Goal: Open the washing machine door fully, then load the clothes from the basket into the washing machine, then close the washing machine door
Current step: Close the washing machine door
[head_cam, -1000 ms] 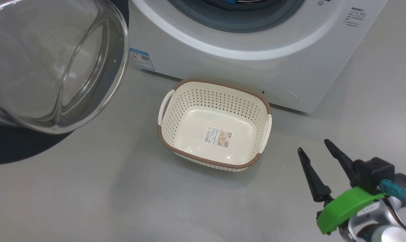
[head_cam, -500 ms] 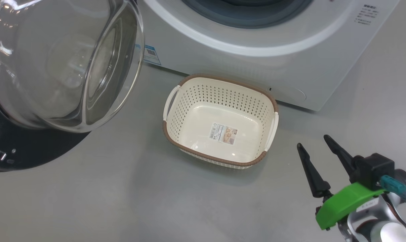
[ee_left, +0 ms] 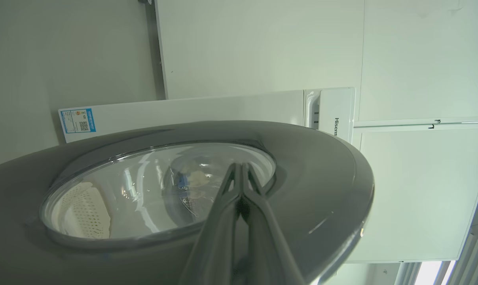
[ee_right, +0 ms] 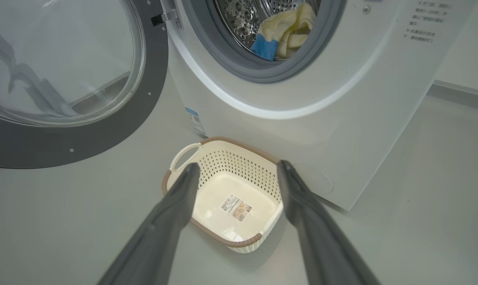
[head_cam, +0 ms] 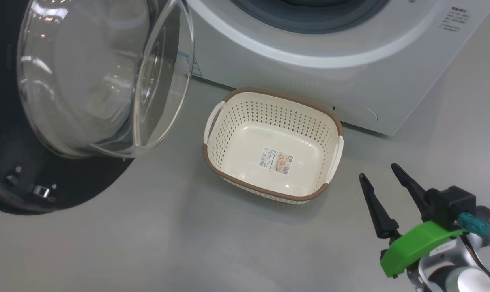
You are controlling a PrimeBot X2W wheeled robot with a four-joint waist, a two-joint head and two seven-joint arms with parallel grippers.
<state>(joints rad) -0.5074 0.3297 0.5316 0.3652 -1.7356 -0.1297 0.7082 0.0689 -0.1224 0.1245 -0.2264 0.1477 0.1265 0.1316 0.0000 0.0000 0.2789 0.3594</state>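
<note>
So, the loading looks done: the clothes [ee_right: 284, 33] lie in the drum of the washing machine [head_cam: 310, 77], close behind the grey gasket, and the basket [head_cam: 269, 115] sits empty on the floor [head_cam: 147, 243] just in front of it. What's left, as I read it, is shutting the washing machine door [head_cam: 9, 178], which hangs open to the left with its glass bowl bulging toward the basket.

My left pincer [ee_left: 239, 166] has its fingers together, laid along the door's outer face by the edge of the glass; whether the tips actually touch, I can't tell. My right pincer [head_cam: 378, 170] hovers with its fingers apart over the floor, right of the basket and well off the door.

To do this well I'd push on the dark rim rather than the glass, away from the hinge. I'd follow the door's arc so the tips don't skid on the glossy surface. I'd watch that the bowl clears the basket and that no fabric sits on the gasket, then press firmly until the latch catches.
</note>
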